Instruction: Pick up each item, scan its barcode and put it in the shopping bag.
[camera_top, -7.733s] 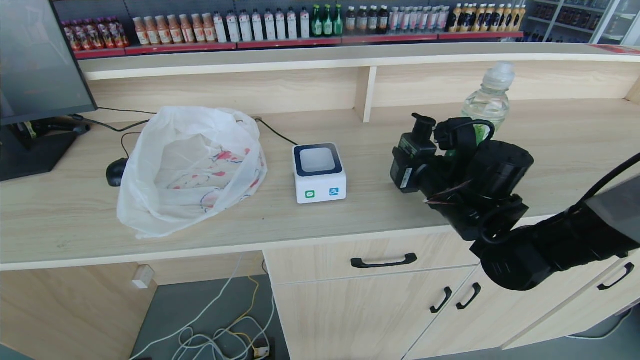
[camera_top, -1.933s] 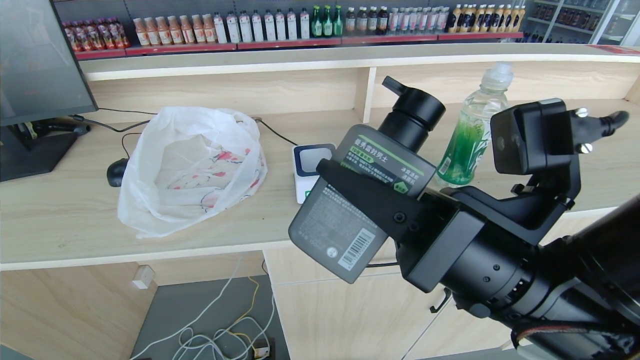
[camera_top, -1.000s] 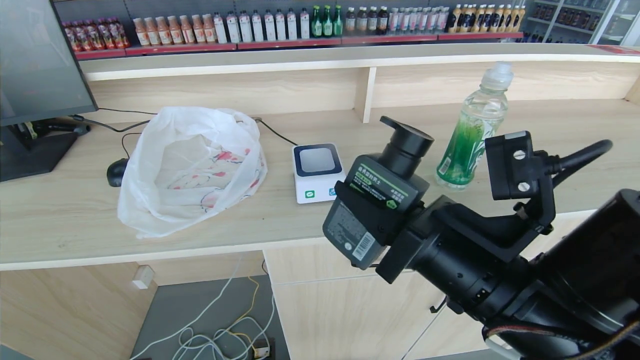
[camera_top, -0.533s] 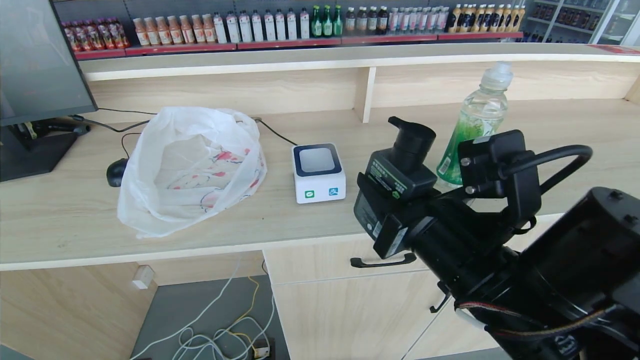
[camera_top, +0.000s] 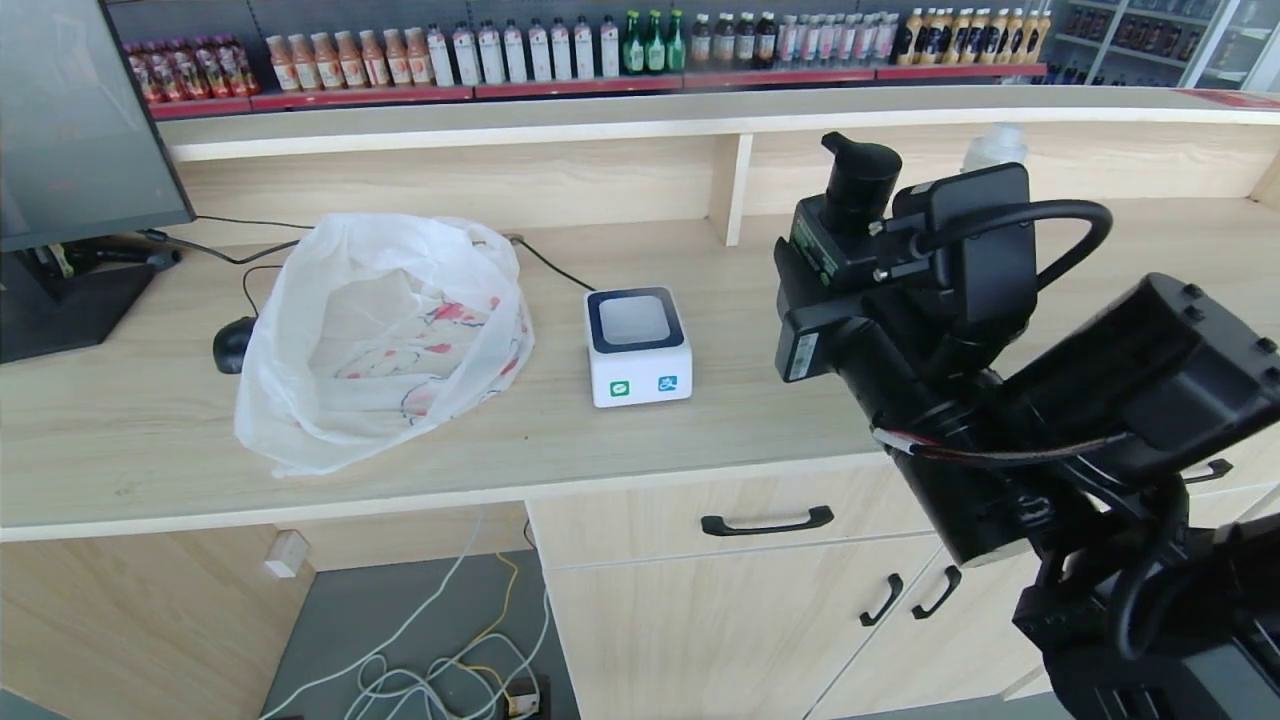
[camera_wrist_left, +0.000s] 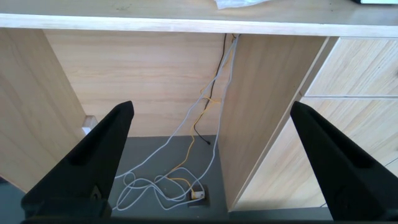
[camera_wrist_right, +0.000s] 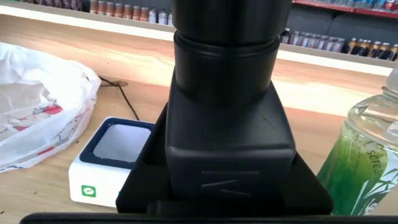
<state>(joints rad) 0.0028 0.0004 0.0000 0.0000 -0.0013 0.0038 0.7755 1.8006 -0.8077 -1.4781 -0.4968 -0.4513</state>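
My right gripper is shut on a dark grey pump bottle, held upright above the counter to the right of the white scanner. The bottle's black pump head points up, and a white label strip shows on its lower edge. In the right wrist view the pump bottle stands close up, with the scanner below and beyond it. The white shopping bag lies open left of the scanner. Only the cap of the green drink bottle shows behind my arm. My left gripper hangs open below the counter, holding nothing.
A monitor and a black mouse sit at the counter's left end. A raised shelf with a divider runs along the back. The green drink bottle stands close beside the held bottle. Cables lie on the floor under the counter.
My right arm has raised the pump bottle and turned it from tilted, barcode toward the head camera, to upright. The arm now covers most of the green drink bottle.
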